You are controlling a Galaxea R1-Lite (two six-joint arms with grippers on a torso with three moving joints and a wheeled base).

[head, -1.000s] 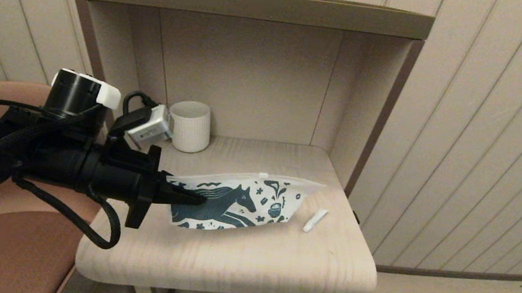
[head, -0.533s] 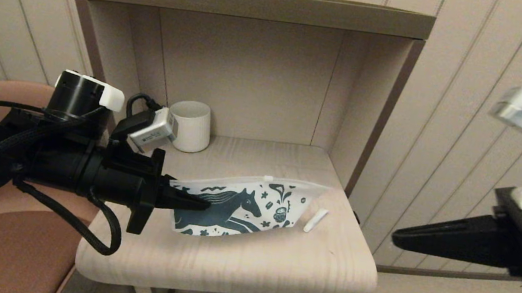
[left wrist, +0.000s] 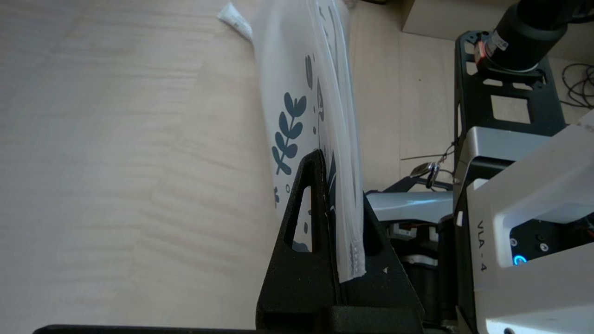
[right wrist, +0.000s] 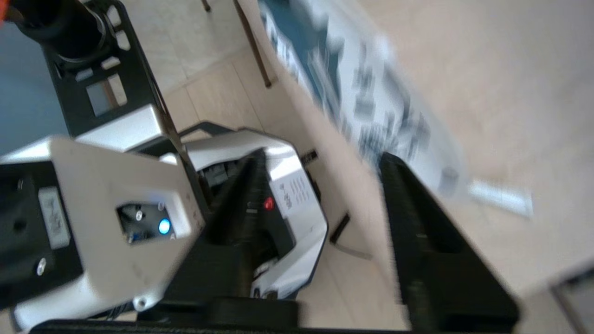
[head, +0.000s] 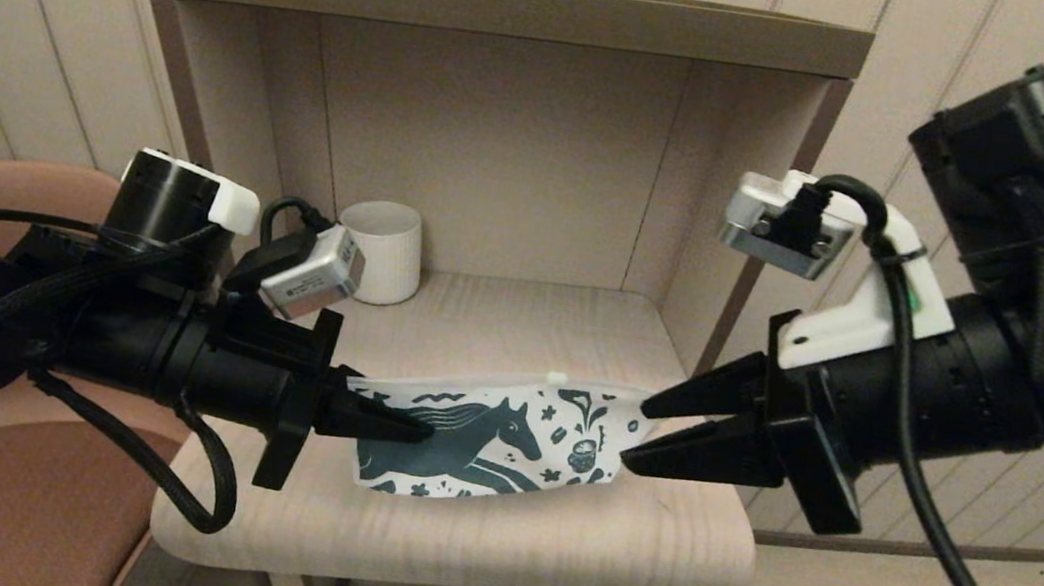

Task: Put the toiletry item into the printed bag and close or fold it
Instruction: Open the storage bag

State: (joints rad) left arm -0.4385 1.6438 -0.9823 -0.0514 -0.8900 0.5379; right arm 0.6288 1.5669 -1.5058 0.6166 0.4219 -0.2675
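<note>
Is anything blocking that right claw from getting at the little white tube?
Nothing visible is. The right gripper is open at the bag's right end, and the tube lies on the tabletop just past its fingertips, beside the bag. The left gripper holds the bag's other end.

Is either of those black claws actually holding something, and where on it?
Yes. The left tool is shut on the printed bag, pinching its left end by the zip edge. The right tool is open and holds nothing.

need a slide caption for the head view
Left hand holds the printed bag upright on the table while the open right hand reaches its far end.
</note>
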